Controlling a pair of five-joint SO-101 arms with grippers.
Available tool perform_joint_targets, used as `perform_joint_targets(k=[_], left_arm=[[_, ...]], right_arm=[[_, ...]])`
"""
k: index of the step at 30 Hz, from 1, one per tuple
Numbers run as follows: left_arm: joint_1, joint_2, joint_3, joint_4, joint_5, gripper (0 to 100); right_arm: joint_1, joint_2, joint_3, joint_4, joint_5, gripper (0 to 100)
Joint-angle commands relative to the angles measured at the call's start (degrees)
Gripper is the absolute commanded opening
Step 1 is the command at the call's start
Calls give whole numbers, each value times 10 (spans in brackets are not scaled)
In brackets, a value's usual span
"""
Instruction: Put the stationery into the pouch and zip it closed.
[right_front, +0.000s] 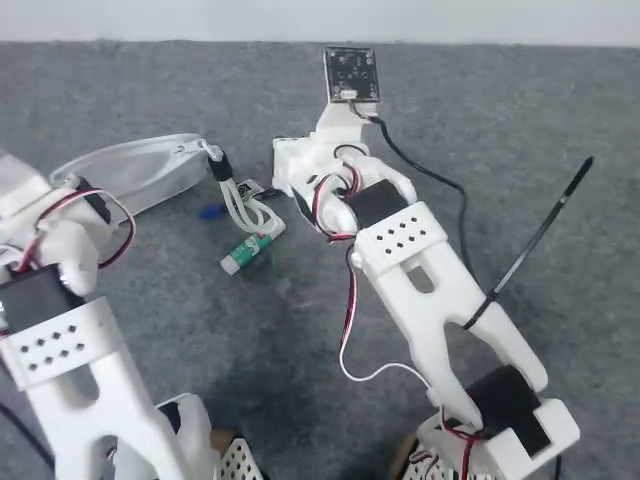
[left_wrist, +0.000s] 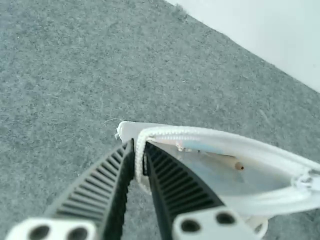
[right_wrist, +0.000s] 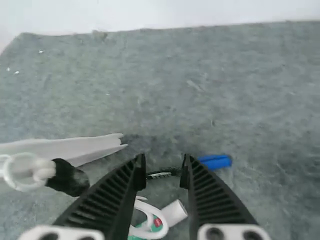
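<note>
In the high view, the translucent pouch (right_front: 135, 170) is seen held up over the grey table (right_front: 560, 120), toward its far left corner. The black pull (right_front: 219, 165) is at the end of the pouch nearer the table's middle. A white cord (right_front: 250, 208) is looped from the pull. A blue cap (right_front: 210, 211) lies just beside the cord, and a green-and-white glue stick (right_front: 245, 252) lies at the cord's nearer side. The left arm (right_front: 70, 350) is placed at the pouch's left end. The right arm (right_front: 420, 270) is stretched from the near edge toward the middle of the table, with its wrist to the right of the cord. A black cable tie (right_front: 540, 235) juts out from that arm.

In the left wrist view, the fingers of the left gripper (left_wrist: 138, 146) are pressed together on the corded rim at the pouch's end. A thin pale item (left_wrist: 235, 165) is seen through the pouch wall; what it is cannot be told.

In the right wrist view, the fingers of the right gripper (right_wrist: 163, 165) are nearly shut. A thin black shaft (right_wrist: 162, 173) lies across the gap between the tips, in line with the blue cap just outside one finger. Whether the shaft is touched cannot be told. The pouch's tip, the pull and the glue stick are seen near the gripper.
</note>
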Motion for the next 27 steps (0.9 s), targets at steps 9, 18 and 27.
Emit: perform_joint_targets(k=[9, 18, 27], left_arm=[[-5, -4, -5, -18, -1, 11], [-5, -4, -5, -18, -1, 11], [-5, -4, -5, -18, -1, 11]], right_arm=[[11, 41, -58, 31, -10, 110], [21, 156, -179, 124, -54, 110], [37, 255, -251, 125, -54, 135]])
